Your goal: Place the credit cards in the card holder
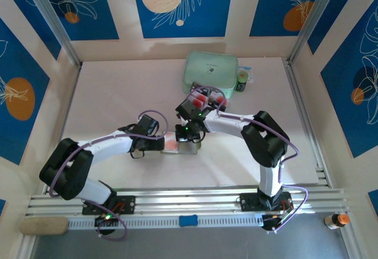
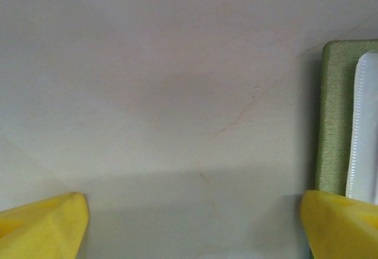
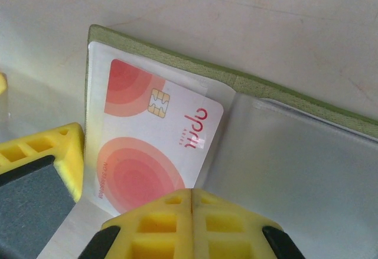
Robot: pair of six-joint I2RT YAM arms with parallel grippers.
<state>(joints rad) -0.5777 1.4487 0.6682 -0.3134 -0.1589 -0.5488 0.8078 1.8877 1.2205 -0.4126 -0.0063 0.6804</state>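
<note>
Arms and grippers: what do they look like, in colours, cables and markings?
Both the left arm and the right arm have white links with bulky black joints, and a purple cable loops along each. A small green light glows on the right wrist. The left gripper and the right gripper have bright yellow fingers; the right's show square moulded pockets.
</note>
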